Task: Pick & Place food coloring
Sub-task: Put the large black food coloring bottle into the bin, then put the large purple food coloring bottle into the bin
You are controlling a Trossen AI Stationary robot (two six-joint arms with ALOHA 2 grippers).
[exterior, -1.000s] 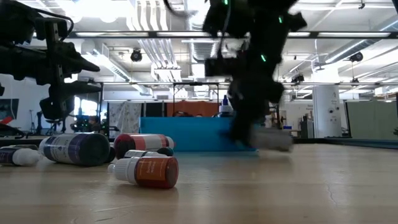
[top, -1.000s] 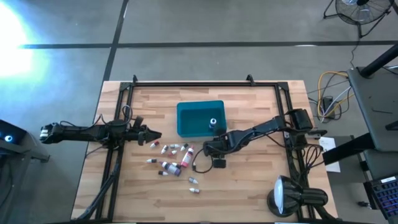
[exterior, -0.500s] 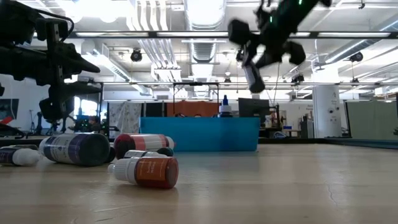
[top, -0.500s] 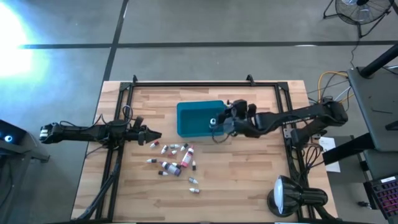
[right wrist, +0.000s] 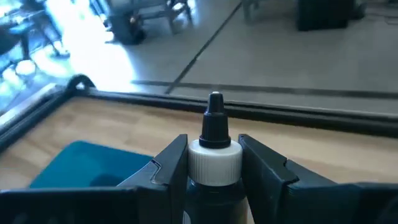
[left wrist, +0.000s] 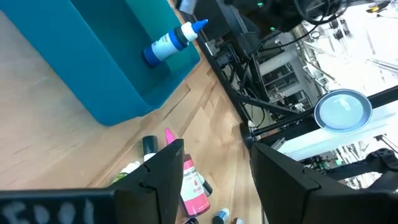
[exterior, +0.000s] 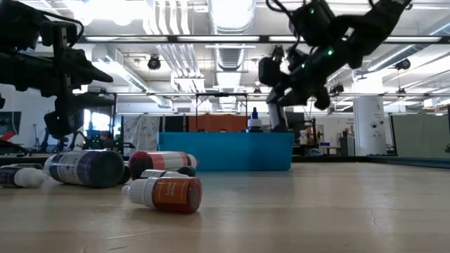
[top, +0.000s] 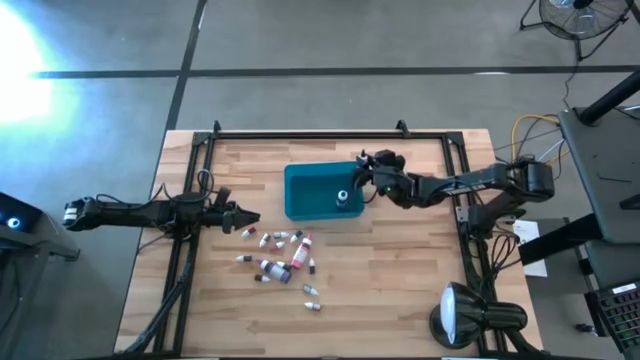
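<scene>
A teal bin (top: 300,175) stands at the middle of the table, with one blue-capped food coloring bottle (top: 343,196) upright inside it by its right wall. Several more food coloring bottles (top: 281,249) lie loose on the wood near the bin's front. My right gripper (top: 368,174) hovers over the bin's far right corner, shut on a black-capped food coloring bottle (right wrist: 214,146). My left gripper (top: 250,217) waits open at the table's left, just left of the loose bottles. My right gripper pinches the bottle between its two fingers, one on each side of the white collar (right wrist: 214,160). The black cap (right wrist: 215,121) sticks out past the fingertips. The bottle is lifted clear of the table, above the bin's far right corner.
A black frame rail (top: 300,135) runs along the table's far edge and down both sides. A round lamp head (top: 458,316) sits at the near right corner. Bare wood lies right of the loose bottles and along the near edge.
My right gripper has risen from the table beside the loose bottles and swung toward the far edge, past the bin's right wall to its far right corner, rolling its wrist on the way. The black-capped bottle has gone with it, lifted clear.
</scene>
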